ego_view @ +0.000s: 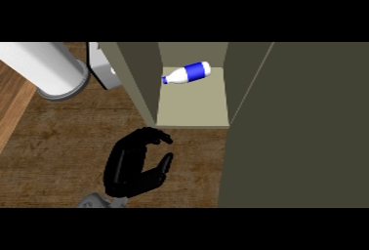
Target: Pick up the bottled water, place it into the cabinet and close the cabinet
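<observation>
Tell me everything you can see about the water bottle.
The bottle is white with a wide blue band round its middle and looks like plastic. It lies on its side on the cabinet floor, toward the back, neck pointing left and slightly toward the front. Nothing holds it; only the cabinet floor touches it.

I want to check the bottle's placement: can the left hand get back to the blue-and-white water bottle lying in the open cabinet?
Probably yes. The left hand sits just in front of the olive-green cabinet opening, and nothing stands between it and the blue-and-white water bottle lying on its side at the back.
</observation>
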